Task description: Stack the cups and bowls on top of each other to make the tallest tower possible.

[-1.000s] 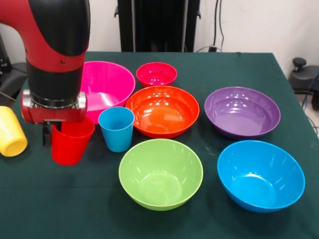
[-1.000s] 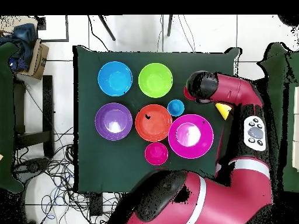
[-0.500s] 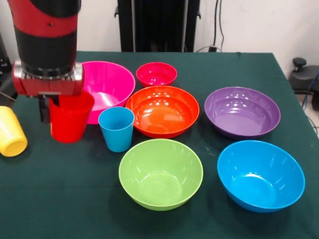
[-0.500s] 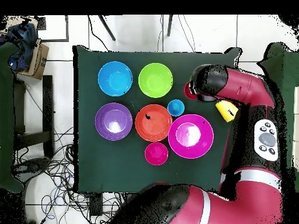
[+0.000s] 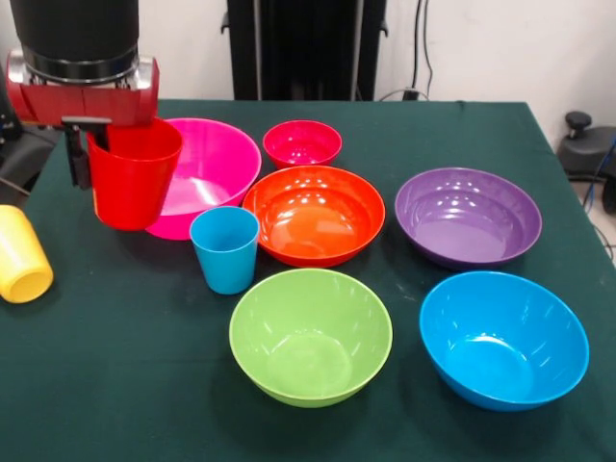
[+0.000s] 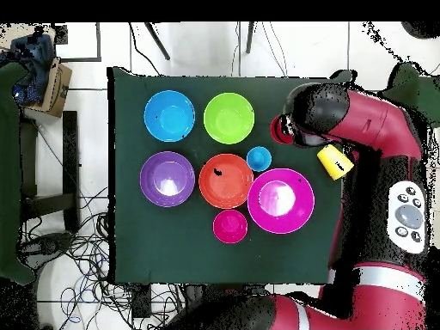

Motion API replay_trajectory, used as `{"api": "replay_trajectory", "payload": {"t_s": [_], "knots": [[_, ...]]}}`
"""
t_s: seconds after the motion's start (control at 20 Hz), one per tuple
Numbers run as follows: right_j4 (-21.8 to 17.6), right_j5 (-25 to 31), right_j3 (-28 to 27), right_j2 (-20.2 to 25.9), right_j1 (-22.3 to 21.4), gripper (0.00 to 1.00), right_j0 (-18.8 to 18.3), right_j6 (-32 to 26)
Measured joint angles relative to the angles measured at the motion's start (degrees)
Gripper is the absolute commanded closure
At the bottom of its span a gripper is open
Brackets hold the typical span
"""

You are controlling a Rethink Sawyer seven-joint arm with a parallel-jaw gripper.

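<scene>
The tool [image 5: 96,159] grips the red cup [image 5: 133,175] above the counter [image 5: 115,385], beside the pink bowl [image 5: 212,164]; the blue cup [image 5: 224,248] stands just below

Six bowls [image 6: 229,180] clustered on green table [image 6: 129,249]; yellow cup [image 6: 332,161] beside red arm [image 6: 369,137]

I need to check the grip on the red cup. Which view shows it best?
The front view: the red cup hangs whole from the tool, off the table. Overhead, the arm hides all but a sliver.
</scene>
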Motion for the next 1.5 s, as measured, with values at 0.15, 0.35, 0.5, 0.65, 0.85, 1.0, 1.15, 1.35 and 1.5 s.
{"api": "replay_trajectory", "payload": {"t_s": [0.15,0.35,0.5,0.65,0.85,1.0,1.15,1.35,1.5], "knots": [[0.01,0.0,0.0,-0.01,-0.48,1.0,0.21,0.0],[0.0,0.0,0.01,-0.01,-0.46,1.0,0.48,0.0],[0.0,0.0,0.34,-0.01,-0.44,1.0,0.87,0.0],[0.0,0.0,0.65,-0.01,-0.44,1.0,1.21,0.0],[0.01,-0.01,0.92,0.0,-0.37,1.0,1.65,0.0],[0.0,0.0,1.19,-0.01,-0.27,1.0,1.98,0.0],[0.0,0.0,1.38,-0.01,-0.19,1.0,2.28,0.0],[0.01,0.0,1.39,-0.01,0.01,1.0,2.61,0.0],[0.0,-0.01,1.39,-0.01,0.21,1.0,2.75,0.0]]}}
